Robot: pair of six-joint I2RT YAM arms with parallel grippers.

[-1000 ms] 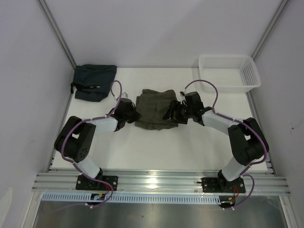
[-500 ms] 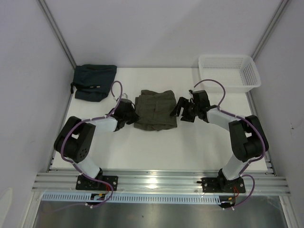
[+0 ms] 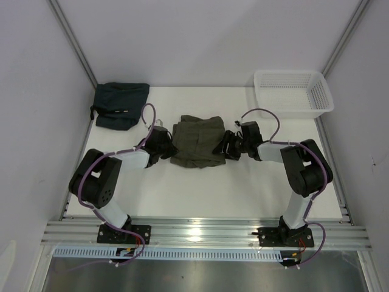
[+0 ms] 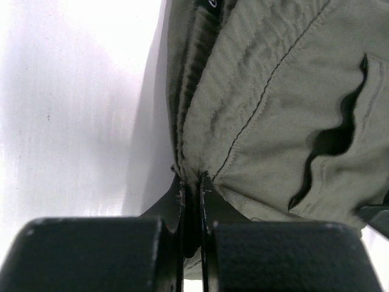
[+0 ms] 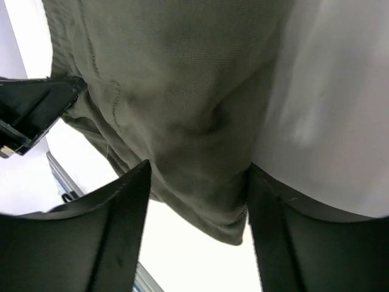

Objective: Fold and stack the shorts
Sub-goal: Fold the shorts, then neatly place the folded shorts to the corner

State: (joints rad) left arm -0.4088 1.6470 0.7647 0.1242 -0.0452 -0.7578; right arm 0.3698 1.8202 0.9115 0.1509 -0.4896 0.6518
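the olive-green shorts (image 3: 197, 141) lie folded on the middle of the white bench (image 3: 200, 188), between the two arms. the left hand (image 4: 191, 182) is clamped on the cloth at their left edge, while the right hand (image 5: 197, 170) sits at their right edge, fingers apart with a bulge of cloth between them. a dark folded garment (image 3: 120, 103) lies at the far left corner, a white basket (image 3: 285, 111) at the far right.

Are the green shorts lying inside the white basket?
No, the shorts lie in the middle of the table, well apart from the basket at its far right corner.
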